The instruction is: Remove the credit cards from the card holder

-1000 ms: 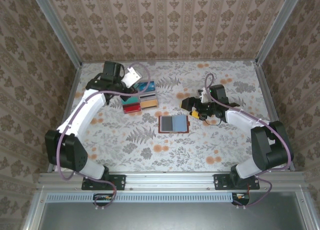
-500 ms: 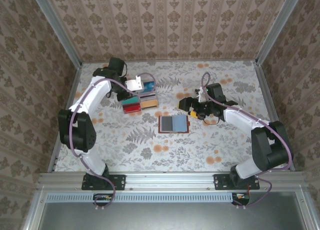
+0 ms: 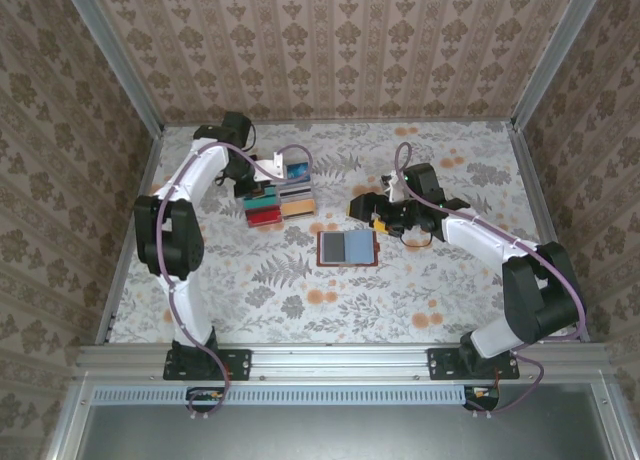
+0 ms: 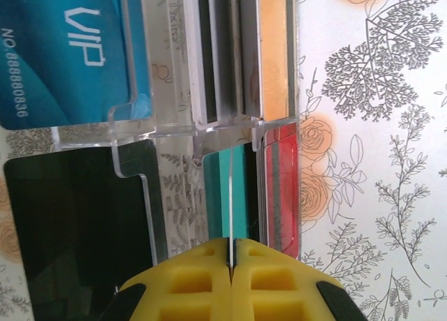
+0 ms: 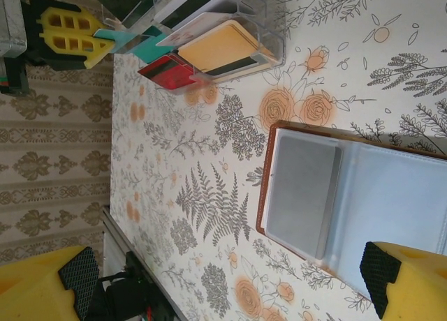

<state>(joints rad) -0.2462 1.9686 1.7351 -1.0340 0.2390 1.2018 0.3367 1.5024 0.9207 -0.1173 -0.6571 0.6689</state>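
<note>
Hard to make out:
- The thin card (image 4: 229, 195) in the left pincer (image 4: 230, 258) shows edge-on from the wrist, just a pale line. I cannot tell its face colour.
- The stack under the orange card (image 4: 272, 49) shows edges only, so there is no sure count.
- The right fingers (image 5: 42, 289) are cut off at the bottom corners of the right wrist view.
- A grey card (image 5: 300, 188) sits on one leaf of the wallet (image 3: 347, 247). I cannot tell whether more lie beneath it.

Places, from above:
- The wallet lies open and flat at mid-table (image 3: 300, 300).
- The right pincer (image 3: 372, 208) is at the wallet's 1 o'clock, near it but not touching. Its yellow jaws are spread wide and hold nothing.
- The tray (image 4: 84, 136) is at the wallet's 10 o'clock, apart from it.
- The left pincer is over the tray, jaws pressed together on the thin card. That card stands upright above the divider beside the teal card (image 4: 244, 188).

Counts:
- One wallet with two leaves, one grey and one blue-grey.
- One clear tray with four compartments.
- Cards plainly seen in the tray: a blue VIP card (image 4: 70, 49), a black card (image 4: 70, 216), the orange card, the teal card and a red card (image 4: 283, 188).
- Two arms.
</note>
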